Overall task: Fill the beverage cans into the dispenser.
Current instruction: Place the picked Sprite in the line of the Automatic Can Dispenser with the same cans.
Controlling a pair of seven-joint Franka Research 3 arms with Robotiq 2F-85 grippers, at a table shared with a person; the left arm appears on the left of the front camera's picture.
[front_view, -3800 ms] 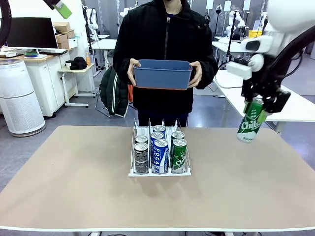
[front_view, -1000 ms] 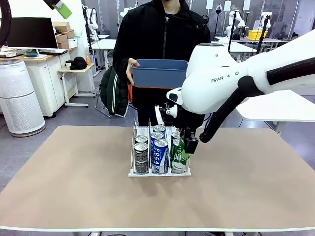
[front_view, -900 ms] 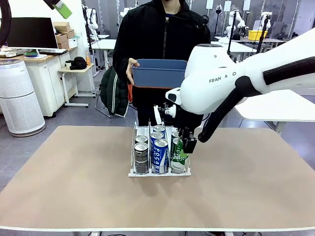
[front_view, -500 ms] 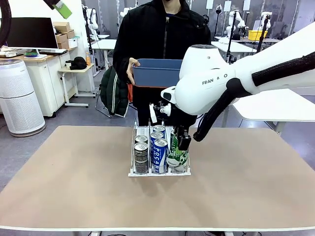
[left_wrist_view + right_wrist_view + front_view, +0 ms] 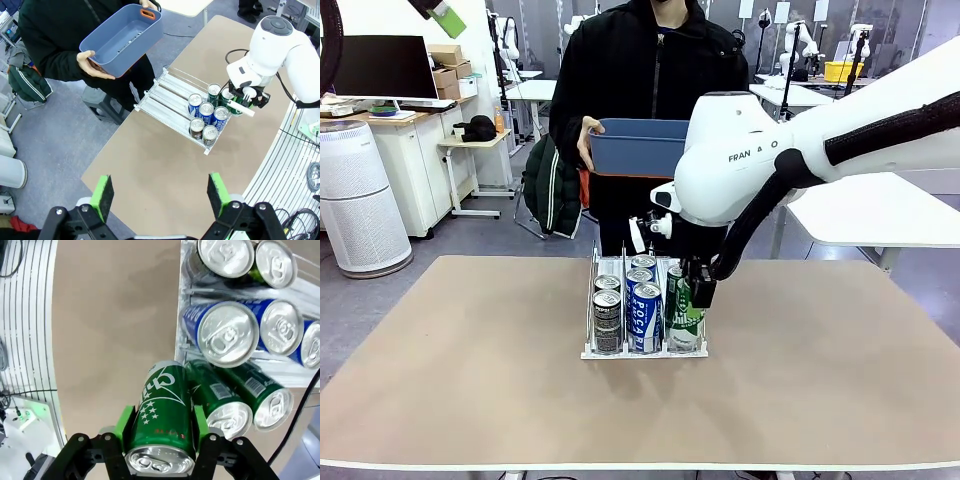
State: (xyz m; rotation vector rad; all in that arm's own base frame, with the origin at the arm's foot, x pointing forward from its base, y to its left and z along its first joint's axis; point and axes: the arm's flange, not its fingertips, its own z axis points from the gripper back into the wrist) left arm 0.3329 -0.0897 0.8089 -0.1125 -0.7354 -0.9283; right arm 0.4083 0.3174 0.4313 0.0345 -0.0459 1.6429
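Between right gripper (image 5: 160,432) jaws, green can (image 5: 164,395), clamped

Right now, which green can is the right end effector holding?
The green can clamped in the right end effector. The other two green cans sit ungripped in the dispenser, beside the blue ones.

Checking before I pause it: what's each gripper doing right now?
Left gripper: open, holding nothing.
Right gripper: closed on a green beverage can.
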